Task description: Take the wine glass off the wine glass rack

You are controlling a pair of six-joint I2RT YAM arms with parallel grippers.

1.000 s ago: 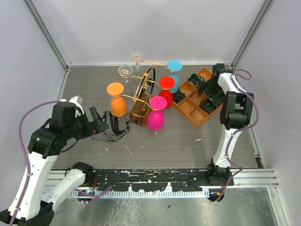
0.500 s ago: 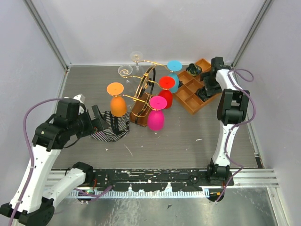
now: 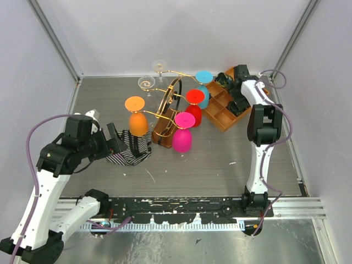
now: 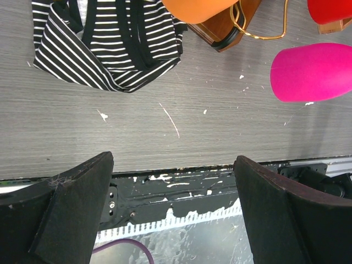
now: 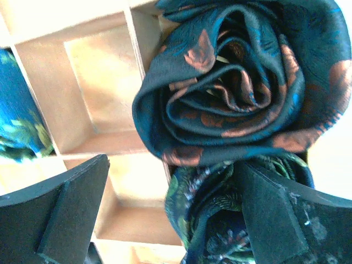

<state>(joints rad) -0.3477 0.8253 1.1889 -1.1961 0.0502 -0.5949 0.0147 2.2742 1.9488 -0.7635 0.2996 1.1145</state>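
The gold wire wine glass rack stands mid-table on its brown wooden base. Upside-down glasses hang on it: orange, pink, red and blue, with two clear ones at the back. My left gripper is open and empty over a striped cloth, left of the rack. In the left wrist view the orange bowl and pink bowl show. My right gripper is open over the orange tray, just right of the rack.
The orange compartmented wooden tray sits right of the rack and holds rolled dark patterned ties; the right fingers hang just above its compartments. Grey walls close in the left, back and right. A black rail runs along the near edge.
My right arm has swung back and left over the tray, and the tray has shifted back and left with it. My left arm moved slightly, then stayed still.
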